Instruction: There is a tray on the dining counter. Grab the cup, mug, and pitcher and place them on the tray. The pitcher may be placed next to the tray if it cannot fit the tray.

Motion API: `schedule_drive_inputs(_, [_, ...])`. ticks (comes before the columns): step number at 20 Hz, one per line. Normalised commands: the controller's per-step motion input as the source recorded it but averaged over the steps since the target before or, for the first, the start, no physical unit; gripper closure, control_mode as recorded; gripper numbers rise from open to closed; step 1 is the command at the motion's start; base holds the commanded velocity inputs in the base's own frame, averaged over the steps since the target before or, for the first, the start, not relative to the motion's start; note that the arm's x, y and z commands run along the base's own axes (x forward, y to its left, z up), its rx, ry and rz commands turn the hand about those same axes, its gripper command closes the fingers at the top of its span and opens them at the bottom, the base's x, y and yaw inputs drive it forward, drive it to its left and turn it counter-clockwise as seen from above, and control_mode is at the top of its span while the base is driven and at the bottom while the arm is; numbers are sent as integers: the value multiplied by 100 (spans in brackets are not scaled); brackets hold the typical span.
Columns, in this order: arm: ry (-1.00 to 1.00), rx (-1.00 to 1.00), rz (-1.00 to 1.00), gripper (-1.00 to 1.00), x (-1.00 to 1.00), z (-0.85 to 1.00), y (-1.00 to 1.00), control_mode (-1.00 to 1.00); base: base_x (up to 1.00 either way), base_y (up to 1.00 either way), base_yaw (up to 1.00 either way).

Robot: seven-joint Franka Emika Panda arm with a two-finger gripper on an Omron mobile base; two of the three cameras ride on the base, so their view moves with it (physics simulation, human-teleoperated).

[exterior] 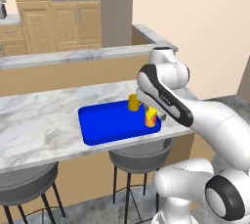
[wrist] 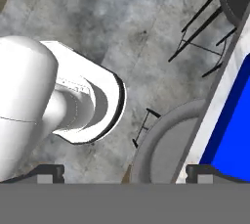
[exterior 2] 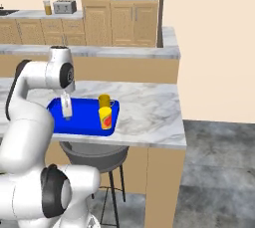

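Claw (exterior 2: pixel 66 112) hangs in front of the counter, short of the bright blue flat tray (exterior 2: pixel 84 117), fingers spread wide apart, gripping nothing. Tall yellow tumbler with the watermelon picture (exterior 2: pixel 105 118) stands upright on the tray to the claw's right, near the tray's front right corner. Small plain yellow mug (exterior 2: pixel 104 101) stands just behind the tumbler, also on the tray. Tray rests on the white-grey marble dining counter (exterior 2: pixel 149 112). Hand view looks down past the counter edge to a round grey stool seat (wrist: pixel 156 149) and grey floor (wrist: pixel 97 17) beneath.
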Motion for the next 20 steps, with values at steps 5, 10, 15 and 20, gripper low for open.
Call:
schedule_drive_inputs(5, [12,10,69,-100,7,11,-9,-100,0,0,0])
schedule_drive_inputs(10, [-9,-19,74,-100,-25,-2,10,-100,0,0,0])
schedule_drive_inputs(15, [-28,7,50,-100,-65,0,-10,-100,0,0,0])
schedule_drive_inputs(20, [-30,36,13,-100,-10,0,-54,-100,0,0,0])
